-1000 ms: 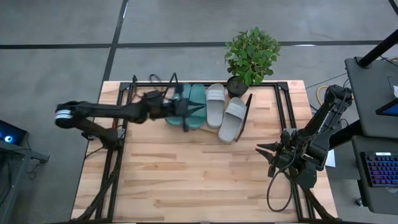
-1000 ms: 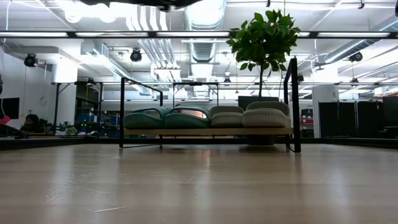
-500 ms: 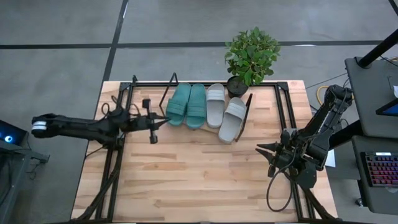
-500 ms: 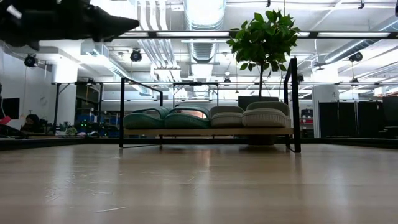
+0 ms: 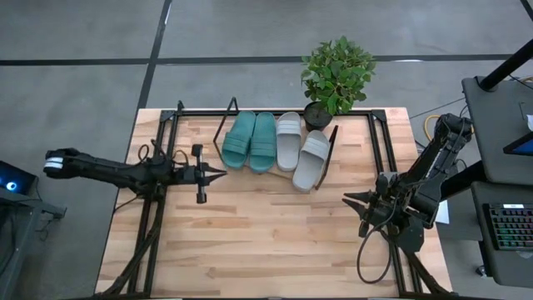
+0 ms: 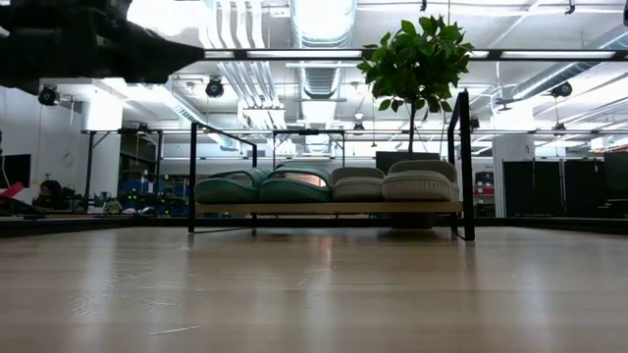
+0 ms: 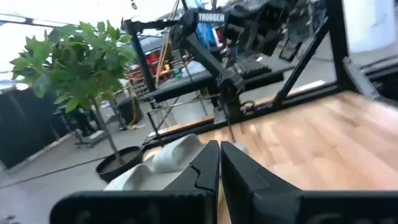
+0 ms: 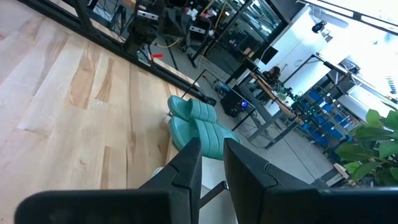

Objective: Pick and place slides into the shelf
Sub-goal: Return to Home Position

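Note:
Two teal slides (image 5: 251,141) and two grey slides (image 5: 301,148) lie side by side on the shelf (image 5: 333,143) at the table's far middle. In the low view the teal slides (image 6: 260,186) and grey slides (image 6: 392,184) rest sole down on its board (image 6: 324,208). The rightmost grey slide (image 5: 312,160) lies askew, its near end sticking out toward the table's near edge. My left gripper (image 5: 221,172) is shut and empty, left of the shelf and above the table. My right gripper (image 5: 348,200) waits near the table's right edge, its fingers (image 8: 186,162) a narrow gap apart and empty.
A potted plant (image 5: 336,77) stands at the shelf's far right corner. Black frame rails (image 5: 379,150) run along the table's left and right sides. Bare wood (image 5: 266,233) spreads from the shelf to the near edge. The left arm (image 6: 88,44) shows high at the low view's top left.
My left gripper has drawn back from over the teal slides toward the table's left edge and a little toward its near edge. The four slides stay where they were on the shelf.

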